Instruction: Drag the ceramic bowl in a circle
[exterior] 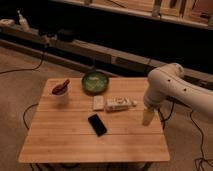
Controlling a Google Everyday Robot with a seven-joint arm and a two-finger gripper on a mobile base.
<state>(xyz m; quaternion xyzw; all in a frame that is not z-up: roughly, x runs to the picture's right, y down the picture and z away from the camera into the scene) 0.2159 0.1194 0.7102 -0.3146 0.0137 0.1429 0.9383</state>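
Note:
The ceramic bowl (95,82) is round, shallow and glossy green. It sits near the far edge of the wooden table (75,140), a little left of the middle. My white arm comes in from the right. My gripper (147,118) hangs over the table's right side, well to the right of the bowl and nearer the front. It touches nothing that I can see.
A white cup with a reddish-brown object (61,91) stands at the far left. A small white block (98,102) and a white tube-like pack (119,104) lie mid-table. A black phone (97,124) lies in front of them. Cables run on the floor around the table.

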